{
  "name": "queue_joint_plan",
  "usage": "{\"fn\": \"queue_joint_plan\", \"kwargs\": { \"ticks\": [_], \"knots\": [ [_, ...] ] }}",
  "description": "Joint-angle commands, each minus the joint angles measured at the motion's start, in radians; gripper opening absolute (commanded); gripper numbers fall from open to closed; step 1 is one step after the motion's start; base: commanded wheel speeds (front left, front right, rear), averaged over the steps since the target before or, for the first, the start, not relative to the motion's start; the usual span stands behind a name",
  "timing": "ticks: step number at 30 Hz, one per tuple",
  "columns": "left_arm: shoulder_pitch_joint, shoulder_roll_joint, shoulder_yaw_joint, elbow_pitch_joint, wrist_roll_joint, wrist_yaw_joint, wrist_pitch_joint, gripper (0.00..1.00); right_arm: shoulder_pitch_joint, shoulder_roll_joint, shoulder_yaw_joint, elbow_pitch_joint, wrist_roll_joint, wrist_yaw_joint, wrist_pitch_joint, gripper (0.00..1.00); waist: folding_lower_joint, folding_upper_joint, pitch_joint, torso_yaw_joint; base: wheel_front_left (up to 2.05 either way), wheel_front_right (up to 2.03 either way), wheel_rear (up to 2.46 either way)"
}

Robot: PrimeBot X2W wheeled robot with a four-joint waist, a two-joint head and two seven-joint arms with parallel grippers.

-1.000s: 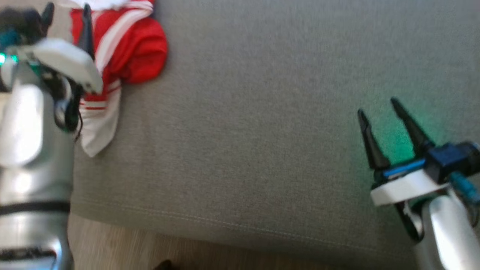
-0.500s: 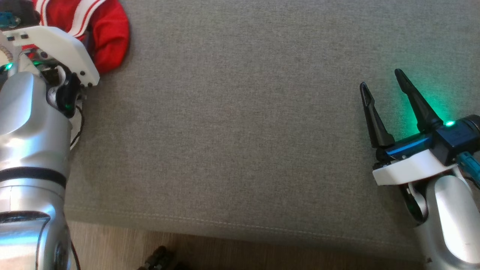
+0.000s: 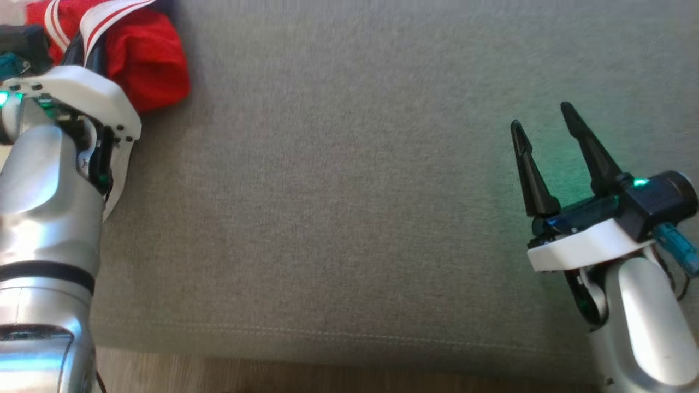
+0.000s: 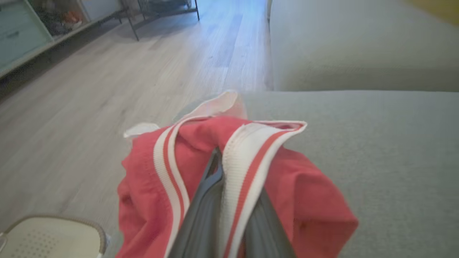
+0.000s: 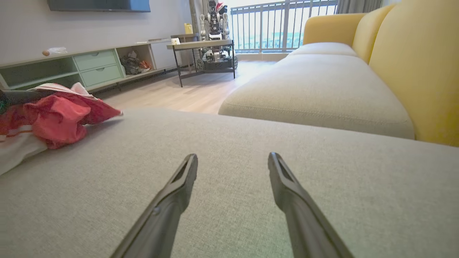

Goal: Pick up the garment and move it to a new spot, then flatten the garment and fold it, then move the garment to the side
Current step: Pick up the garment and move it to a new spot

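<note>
Left wrist view: garment (image 4: 308, 204) inside left pincer (image 4: 229, 172)

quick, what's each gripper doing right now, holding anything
Left gripper: closed on the striped band of the red and white garment.
Right gripper: open, holding nothing.

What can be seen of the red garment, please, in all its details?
The garment is soft red cloth with white bands carrying red stripes and a plain white part. It is crumpled in a heap, not flattened, near the left edge of the grey sofa cushion. The left fingers pinch one striped band, which drapes over them.
</note>
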Motion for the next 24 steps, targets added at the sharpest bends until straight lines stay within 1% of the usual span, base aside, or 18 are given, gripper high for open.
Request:
{"fn": "queue_joint_plan", "kwargs": {
  "ticks": [1,6,11,15,19,20,21,24],
  "knots": [
    [-0.004,0.061,0.008,-0.059,0.013,-0.003,-0.016,0.0,0.022,0.015,0.024,-0.032,0.012,0.0,-0.006,1.0,0.0001,0.0,-0.064,-0.033,0.0,0.0,0.0],
    [0.064,0.064,-0.011,-0.23,0.014,-0.006,-0.023,0.0,0.041,0.033,0.033,-0.05,0.031,0.0,-0.006,1.0,0.0001,0.0,-0.155,-0.1,0.0,0.0,0.0],
    [0.171,0.054,-0.035,-0.386,0.001,-0.007,-0.02,0.0,0.058,0.039,0.044,-0.066,0.047,0.0,-0.006,1.0,0.0001,0.0,-0.231,-0.194,0.0,0.0,0.0],
    [0.255,0.026,-0.061,-0.509,-0.011,-0.003,0.037,0.0,0.081,0.041,0.04,-0.077,0.063,0.0,-0.006,1.0,0.0001,0.0,-0.272,-0.268,0.0,0.0,0.0],
    [0.335,-0.013,-0.091,-0.641,-0.018,0.019,0.102,0.0,0.105,0.041,0.032,-0.087,0.079,0.0,-0.006,1.0,0.0001,0.0,-0.289,-0.336,0.0,0.0,0.0],
    [0.351,-0.023,-0.101,-0.672,-0.017,0.025,0.115,0.0,0.11,0.041,0.03,-0.089,0.081,0.0,-0.006,1.0,0.0001,0.0,-0.288,-0.351,0.0,0.0,0.0],
    [0.351,-0.023,-0.101,-0.672,-0.017,0.025,0.115,0.0,0.11,0.041,0.03,-0.089,0.081,0.0,-0.006,1.0,0.0001,0.0,-0.288,-0.351,0.0,0.0,0.0],
    [0.389,-0.063,-0.129,-0.748,-0.023,0.038,0.149,0.0,0.117,0.041,0.023,-0.1,0.087,0.0,-0.006,1.0,0.0001,0.0,-0.276,-0.388,0.0,0.0,0.0]
  ]
}}
